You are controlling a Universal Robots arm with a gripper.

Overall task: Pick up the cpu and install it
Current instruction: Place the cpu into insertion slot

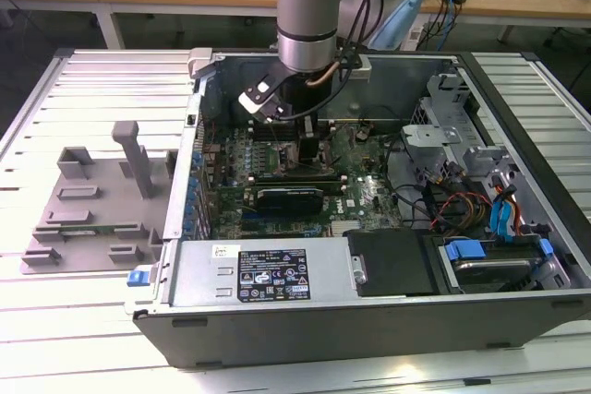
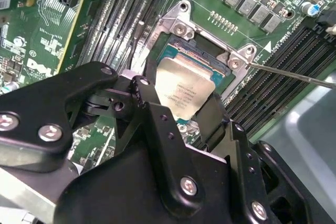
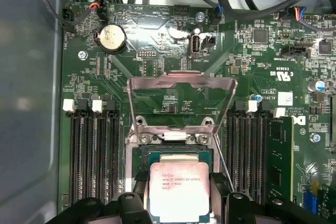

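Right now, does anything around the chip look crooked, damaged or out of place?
Nothing stands out. The chip sits square between the fingers over the open socket, its metal frame flipped up.

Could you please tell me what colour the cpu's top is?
The small square cpu chip has a silvery-white top, clearest in the first wrist view.

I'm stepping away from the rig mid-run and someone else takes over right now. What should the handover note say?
The gripper is shut on the cpu, with a finger on each of two opposite edges.
The cpu is held at the open socket on the motherboard, inside the computer case.
Done: the cpu is picked up and at the socket, and the hinged metal frame stands raised.
Left: the cpu is not yet released, I cannot tell whether it is fully seated, and the metal frame is not yet closed.
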